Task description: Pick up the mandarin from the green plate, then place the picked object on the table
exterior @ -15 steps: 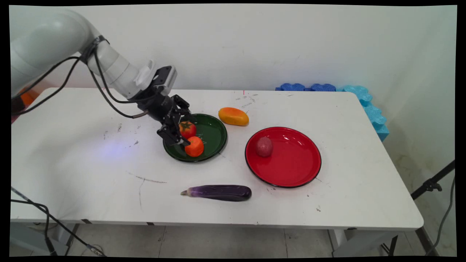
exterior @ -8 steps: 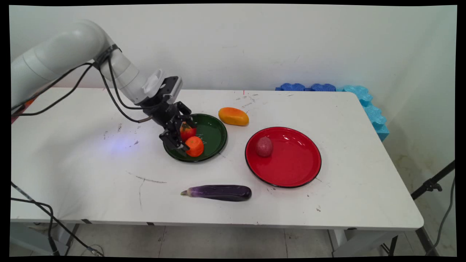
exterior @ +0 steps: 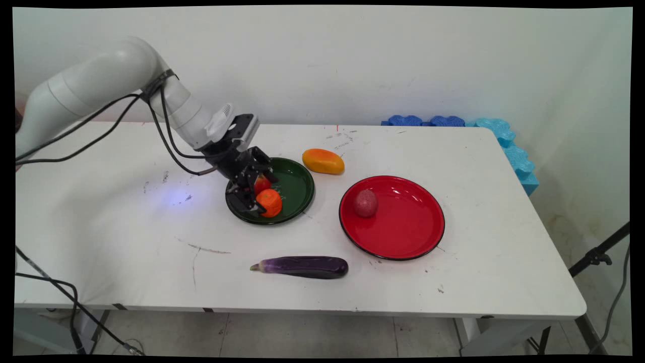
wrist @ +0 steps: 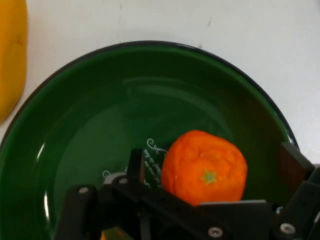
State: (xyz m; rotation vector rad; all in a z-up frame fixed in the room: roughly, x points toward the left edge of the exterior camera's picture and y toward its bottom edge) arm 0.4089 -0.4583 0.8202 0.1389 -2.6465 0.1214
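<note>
While the gripper [exterior: 254, 194] sits low over the green plate [exterior: 295, 189], its fingers [wrist: 296, 165] stand apart on either side of the orange [wrist: 205, 166], not closed on it. The orange rests inside the plate, near its front-left rim in the main view. A red tomato [exterior: 261, 183] lies just behind the orange on the same plate, partly hidden by the gripper linkage. In the hand view the green plate [wrist: 100, 125] fills most of the picture, with the yellow-orange mango [wrist: 11, 55] at the upper left, off the plate. In the main view the mango [exterior: 323, 161] lies on the table [exterior: 478, 166] just behind the plate's right edge. A red plate [exterior: 403, 232] to the right holds a dark red round fruit [exterior: 365, 203]. A purple eggplant [exterior: 302, 266] lies near the table's front edge. Blue foam pieces [exterior: 499, 136] line the far right corner.
</note>
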